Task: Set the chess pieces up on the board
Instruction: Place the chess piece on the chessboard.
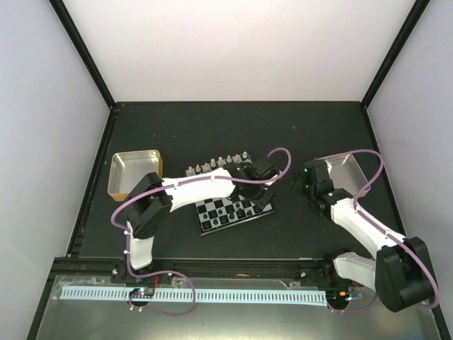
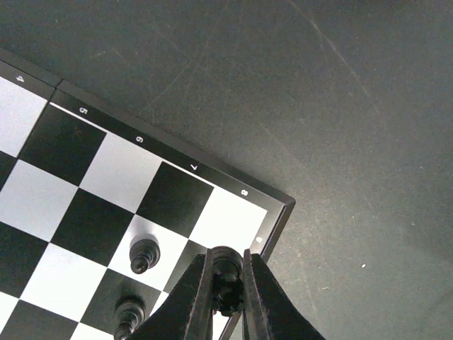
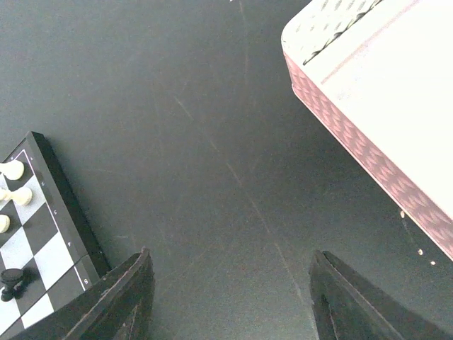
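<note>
Left gripper (image 2: pixel 227 261) pinching tiny black chess piece (image 2: pixel 226 285) above corner of black-and-pale checked board (image 2: pixel 173 198), lower centre; right gripper (image 3: pixel 230 301) hovering spread wide over dark tabletop (image 3: pixel 212 142).

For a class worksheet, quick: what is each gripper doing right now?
Left gripper: shut on a black piece.
Right gripper: open, holding nothing.

Left arm (image 1: pixel 202 188), rooted left of the board (image 1: pixel 223 212): white shells, bulky black joints.
Right arm (image 1: pixel 362 221), right of the board: same white and black, with green lights (image 1: pixel 331 192) glowing.
Cables (image 1: pixel 283 157): thin lilac loops along each arm.
Left fingers (image 2: pixel 191 301): black, tapered.
Right fingers (image 3: pixel 124 301): black, wedge-shaped.
</note>
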Controlling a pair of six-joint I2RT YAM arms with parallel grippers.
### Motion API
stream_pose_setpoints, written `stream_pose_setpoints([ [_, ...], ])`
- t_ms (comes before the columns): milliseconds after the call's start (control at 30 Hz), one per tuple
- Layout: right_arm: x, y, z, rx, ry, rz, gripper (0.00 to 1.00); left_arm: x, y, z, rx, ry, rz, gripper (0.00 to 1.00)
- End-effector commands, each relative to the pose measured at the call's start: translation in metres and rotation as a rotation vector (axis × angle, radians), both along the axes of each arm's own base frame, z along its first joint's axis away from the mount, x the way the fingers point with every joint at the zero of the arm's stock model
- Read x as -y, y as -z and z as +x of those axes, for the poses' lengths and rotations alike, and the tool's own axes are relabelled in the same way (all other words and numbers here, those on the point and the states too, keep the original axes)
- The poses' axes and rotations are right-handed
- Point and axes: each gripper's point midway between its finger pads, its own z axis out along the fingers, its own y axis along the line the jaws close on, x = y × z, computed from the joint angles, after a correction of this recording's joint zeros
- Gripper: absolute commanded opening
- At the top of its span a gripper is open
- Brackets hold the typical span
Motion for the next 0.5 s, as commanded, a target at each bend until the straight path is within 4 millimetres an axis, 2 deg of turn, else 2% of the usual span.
stream_pose_setpoints([
  [0,0.002,0.002,0.002,0.003,0.022,0.021,0.61,0.013,-0.001,-0.003,0.0,0.042,0.004,0.03],
  [167,0.003,0.004,0.002,-0.003,0.022,0.019,0.61,0.013,0.018,-0.006,-0.018,0.048,0.053,0.03],
  [467,0.001,0.009,0.001,-0.021,0.016,0.022,0.61,0.021,0.03,-0.007,-0.042,0.073,0.058,0.05],
])
